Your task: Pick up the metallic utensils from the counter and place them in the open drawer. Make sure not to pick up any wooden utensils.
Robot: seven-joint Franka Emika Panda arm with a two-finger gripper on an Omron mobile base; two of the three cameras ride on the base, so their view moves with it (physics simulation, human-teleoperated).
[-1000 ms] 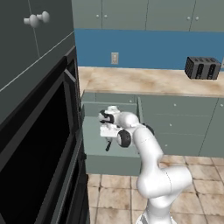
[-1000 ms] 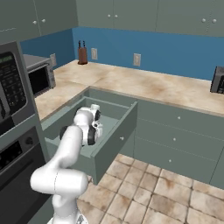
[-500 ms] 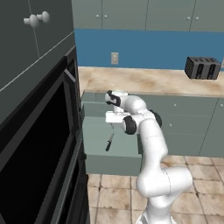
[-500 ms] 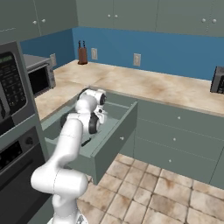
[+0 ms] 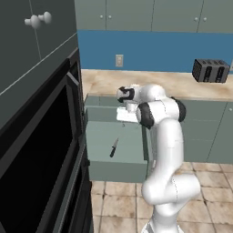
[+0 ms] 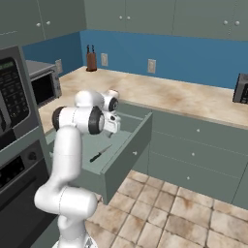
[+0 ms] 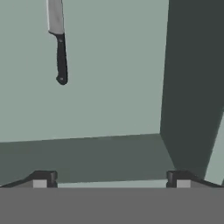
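The knife (image 7: 58, 41) lies flat on the floor of the open drawer (image 5: 113, 170), black handle toward the gripper (image 7: 109, 179) and silver blade pointing away. It sits below and ahead of the gripper, well apart from it, with nothing between the two. The gripper's fingers are spread wide and hold nothing. In the left base view the gripper (image 5: 129, 109) hangs nearer the drawer's front panel, at the right, than the knife (image 5: 113, 147) does.

So one metallic utensil looks delivered. By the task, a metal spoon must come next, and it cannot be made out in these pictures, nor can the wooden spoons.

Several things could go wrong from here, as a judgement. The gripper is raised well above the drawer floor, with the drawer's side wall (image 7: 194, 83) just to one side, so a sideways swing before rising clear could knock that wall or push the drawer. Reaching the utensils probably means moving the base, and a careless turn could bump the drawer front. At the surface, the spoons are similar in length, so closing on a wooden one by mistake is the main risk.
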